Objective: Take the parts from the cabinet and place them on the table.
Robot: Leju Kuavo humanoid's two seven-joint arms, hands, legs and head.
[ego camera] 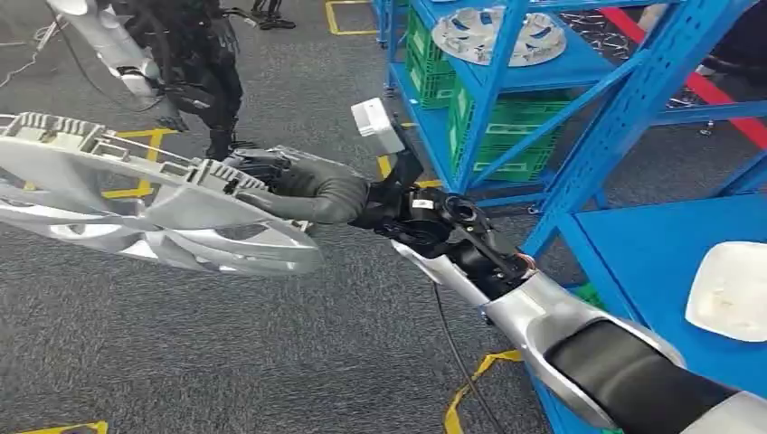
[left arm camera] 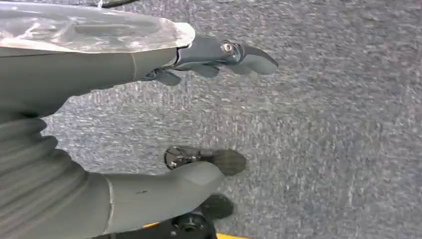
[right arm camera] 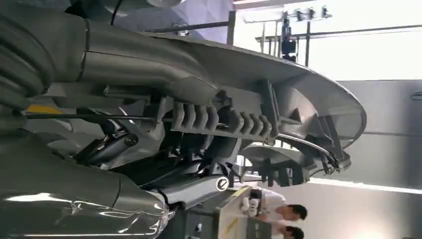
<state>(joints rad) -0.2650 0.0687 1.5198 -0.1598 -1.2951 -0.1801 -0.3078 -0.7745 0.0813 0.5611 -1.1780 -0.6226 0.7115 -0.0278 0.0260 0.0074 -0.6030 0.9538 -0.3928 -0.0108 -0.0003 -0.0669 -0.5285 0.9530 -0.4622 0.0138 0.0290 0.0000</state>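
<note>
A large silver wheel cover hangs over the grey carpet at the left of the head view. My right hand grips its near rim, with the thick grey thumb lying across the edge. In the right wrist view the cover's ribbed underside sits tight against my right hand. My left hand hangs above the carpet with thumb and fingers apart and nothing between them. Another robot's arm shows at the upper left of the head view.
Blue racking stands at the right, with another wheel cover on a shelf, green crates below and a white part on the near blue shelf. Yellow tape marks the floor. People stand in the background.
</note>
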